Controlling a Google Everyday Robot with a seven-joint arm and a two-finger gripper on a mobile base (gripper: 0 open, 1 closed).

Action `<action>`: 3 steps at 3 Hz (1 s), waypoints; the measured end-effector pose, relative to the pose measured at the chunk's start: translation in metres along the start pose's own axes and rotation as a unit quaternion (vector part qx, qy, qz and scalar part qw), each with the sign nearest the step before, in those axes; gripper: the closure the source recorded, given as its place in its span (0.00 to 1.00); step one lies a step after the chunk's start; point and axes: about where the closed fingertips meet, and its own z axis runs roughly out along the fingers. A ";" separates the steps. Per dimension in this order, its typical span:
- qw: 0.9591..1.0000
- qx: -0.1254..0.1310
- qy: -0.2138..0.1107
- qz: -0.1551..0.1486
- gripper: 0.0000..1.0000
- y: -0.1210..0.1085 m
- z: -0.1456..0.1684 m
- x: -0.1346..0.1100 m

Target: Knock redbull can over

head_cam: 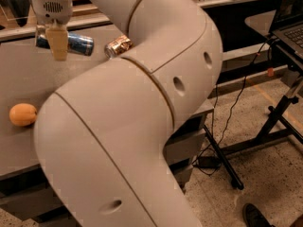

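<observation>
Far left on the grey tabletop [28, 79]: a round orange fruit [22, 114], well apart. Next, the cream gripper [58, 51], hanging just in front of the slim blue-and-silver aluminium redbull can [78, 43]; parted or closed, impossible to tell, and so is whether the can is held. Sideways: long axis left-right, top end unclear. Best to avoid any roll toward the dented gold can [118, 45].

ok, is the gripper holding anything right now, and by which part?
Cannot tell. The gripper is at the view's top left, right in front of the redbull can, which is sideways; any grasp is hidden.
</observation>
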 end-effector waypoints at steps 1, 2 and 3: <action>1.000 0.009 0.003 -0.007 1.00 -0.008 0.002 -0.005; 1.000 -0.001 0.021 -0.017 1.00 -0.002 0.009 -0.007; 0.998 -0.014 0.042 -0.034 1.00 0.007 0.017 -0.013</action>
